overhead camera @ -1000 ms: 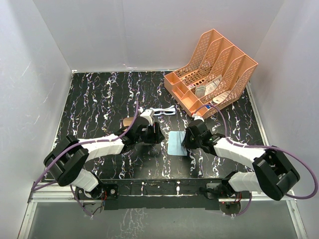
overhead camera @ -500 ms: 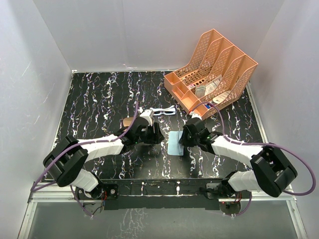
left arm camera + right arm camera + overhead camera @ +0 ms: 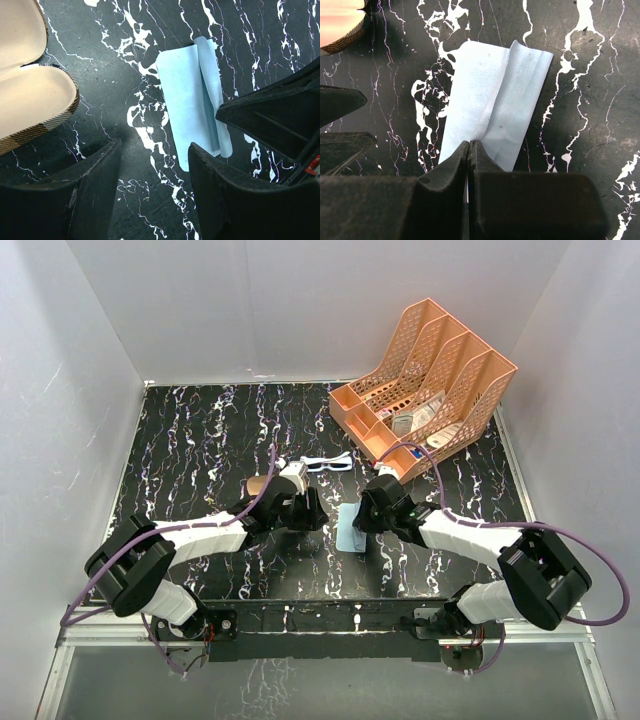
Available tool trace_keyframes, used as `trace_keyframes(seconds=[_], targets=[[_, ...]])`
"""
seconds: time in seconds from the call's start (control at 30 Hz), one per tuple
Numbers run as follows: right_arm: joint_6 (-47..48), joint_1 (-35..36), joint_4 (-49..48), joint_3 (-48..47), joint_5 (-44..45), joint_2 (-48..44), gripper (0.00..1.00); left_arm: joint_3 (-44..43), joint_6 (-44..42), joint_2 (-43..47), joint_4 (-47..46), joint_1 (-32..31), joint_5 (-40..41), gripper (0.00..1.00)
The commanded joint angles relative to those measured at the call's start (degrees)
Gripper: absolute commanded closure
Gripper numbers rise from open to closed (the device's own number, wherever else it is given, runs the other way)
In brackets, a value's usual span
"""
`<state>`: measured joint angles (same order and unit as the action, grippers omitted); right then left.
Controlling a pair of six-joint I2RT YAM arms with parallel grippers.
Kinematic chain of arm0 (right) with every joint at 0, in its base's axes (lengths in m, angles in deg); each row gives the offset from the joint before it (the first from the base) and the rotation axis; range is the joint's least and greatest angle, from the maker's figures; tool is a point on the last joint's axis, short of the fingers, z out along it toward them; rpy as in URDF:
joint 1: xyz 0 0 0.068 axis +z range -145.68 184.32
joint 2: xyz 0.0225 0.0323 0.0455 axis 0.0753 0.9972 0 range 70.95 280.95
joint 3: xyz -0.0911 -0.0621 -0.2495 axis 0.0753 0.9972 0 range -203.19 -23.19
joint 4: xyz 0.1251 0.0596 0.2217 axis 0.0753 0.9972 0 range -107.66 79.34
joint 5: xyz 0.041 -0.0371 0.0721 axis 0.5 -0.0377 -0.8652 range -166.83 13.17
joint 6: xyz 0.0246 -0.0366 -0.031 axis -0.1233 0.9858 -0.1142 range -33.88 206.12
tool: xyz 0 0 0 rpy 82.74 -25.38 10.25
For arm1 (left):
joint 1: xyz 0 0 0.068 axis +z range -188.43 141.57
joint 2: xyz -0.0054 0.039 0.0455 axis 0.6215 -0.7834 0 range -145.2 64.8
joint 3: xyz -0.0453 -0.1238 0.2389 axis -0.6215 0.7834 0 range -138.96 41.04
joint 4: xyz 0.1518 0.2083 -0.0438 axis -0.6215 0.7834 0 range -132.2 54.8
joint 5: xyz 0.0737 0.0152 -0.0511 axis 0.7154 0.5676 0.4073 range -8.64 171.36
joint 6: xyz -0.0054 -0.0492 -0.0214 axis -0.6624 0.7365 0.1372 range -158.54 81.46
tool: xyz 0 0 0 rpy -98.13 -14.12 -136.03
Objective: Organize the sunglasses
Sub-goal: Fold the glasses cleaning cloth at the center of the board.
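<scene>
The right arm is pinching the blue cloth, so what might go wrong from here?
1. The right gripper is shut on only a thin raised fold of the cloth, which may slip free when lifted.
2. The open left gripper hovers close by, between the cloth and the open case, so the two grippers could collide.
3. The sunglasses lie just beyond the left arm and might get knocked.

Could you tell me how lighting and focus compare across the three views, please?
Top external: even diffuse light, soft shadows, everything sharp. Left wrist: cloth crisp, left gripper dark and soft. Right wrist: case corner washed out, right gripper a blurred silhouette.
</scene>
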<state>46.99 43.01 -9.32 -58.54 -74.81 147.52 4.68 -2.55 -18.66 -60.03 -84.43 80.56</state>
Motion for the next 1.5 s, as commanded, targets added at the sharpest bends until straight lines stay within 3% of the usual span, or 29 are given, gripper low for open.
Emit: trace_keyframes(seconds=[0.0,1.47], targets=[[-0.58,0.73,-3.06,-2.55,1.51,0.63,1.0,0.58,-0.02,2.51,-0.73,-0.39,0.62,0.46],[-1.77,3.04,-5.35,-3.95,2.14,5.25,1.0,0.8,0.24,2.6,-1.06,-0.41,0.36,0.46]])
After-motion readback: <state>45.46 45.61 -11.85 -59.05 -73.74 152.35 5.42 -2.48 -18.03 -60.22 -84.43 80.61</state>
